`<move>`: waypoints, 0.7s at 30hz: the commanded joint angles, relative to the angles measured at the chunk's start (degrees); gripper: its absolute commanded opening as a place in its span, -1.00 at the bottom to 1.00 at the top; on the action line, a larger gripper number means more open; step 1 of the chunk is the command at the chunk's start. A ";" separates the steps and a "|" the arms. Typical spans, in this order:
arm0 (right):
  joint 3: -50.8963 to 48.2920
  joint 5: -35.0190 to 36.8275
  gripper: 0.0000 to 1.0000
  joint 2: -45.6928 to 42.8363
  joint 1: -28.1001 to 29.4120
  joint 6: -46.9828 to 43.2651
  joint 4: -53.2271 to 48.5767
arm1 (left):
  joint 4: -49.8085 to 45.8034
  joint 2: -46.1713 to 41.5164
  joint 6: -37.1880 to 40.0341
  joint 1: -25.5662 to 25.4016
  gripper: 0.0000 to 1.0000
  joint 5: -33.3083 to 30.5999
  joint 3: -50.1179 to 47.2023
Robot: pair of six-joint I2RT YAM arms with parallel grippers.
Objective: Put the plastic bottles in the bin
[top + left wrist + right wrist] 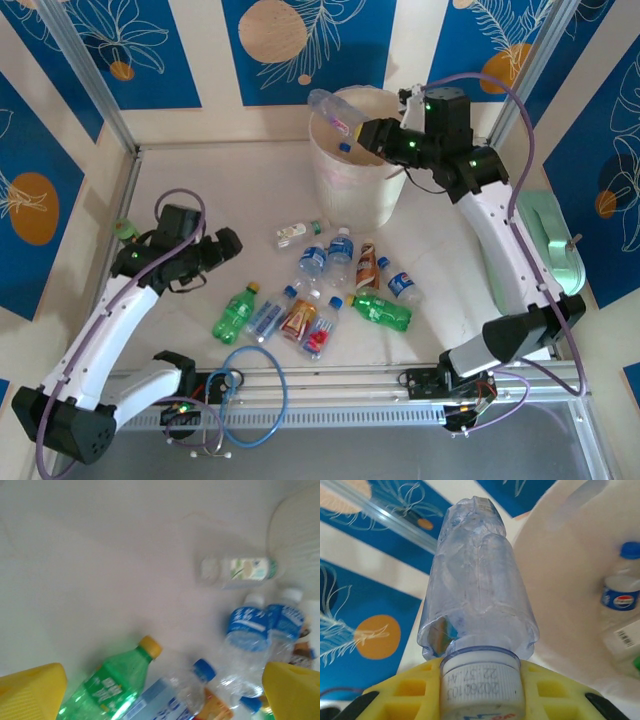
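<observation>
A blue cable [255, 395] loops by the rail between the two arm bases at the bottom of the overhead frame. Just above it, at lower left, the left gripper [224, 247] hangs over the white table [200, 170], its jaws spread wide and holding nothing. Its wrist camera shows the yellow fingers [32, 692] in the two lower corners of the frame.

At centre frame, what looks like ten plastic bottles lie loose on the table. A green bottle with a yellow cap [235, 312] marks the left end of the cluster and a second green bottle [382, 312] lies on its side at the right end. Blue-labelled bottles [340, 255] sit between them. A small bottle with a white-and-green label [298, 233] lies at the cluster's upper edge, nearest the bin. The left wrist picture is too blurred for the labels to be read.

At upper centre stands the bin [350, 195], with a plastic liner folded over its rim. The right gripper [368, 132] is level with that rim, pinching a clear bottle [335, 112] by its neck end. The bottle is tilted out over the rim's upper-left arc. In the right wrist view its white cap [482, 680] sits pressed between yellow pads [405, 690]. At least one bottle with a blue label [620, 590] already lies inside the bin.

A mint-green box [550, 240] sits at the right edge, and blue-and-white wall panels [300, 40] close the frame behind.
</observation>
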 commanded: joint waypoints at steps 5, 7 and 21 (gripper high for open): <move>1.91 0.96 -0.54 3.35 -3.95 -0.40 -2.49 | -7.59 -3.13 0.74 -4.75 1.00 -2.49 -5.55; 2.11 0.91 -0.34 4.10 -4.32 -0.57 -2.73 | -8.39 -3.93 0.02 -5.24 1.00 -2.14 -7.02; 3.05 -0.55 0.19 1.37 -4.21 -2.39 -4.21 | -11.02 -7.05 -3.53 -9.06 1.00 -2.89 -12.67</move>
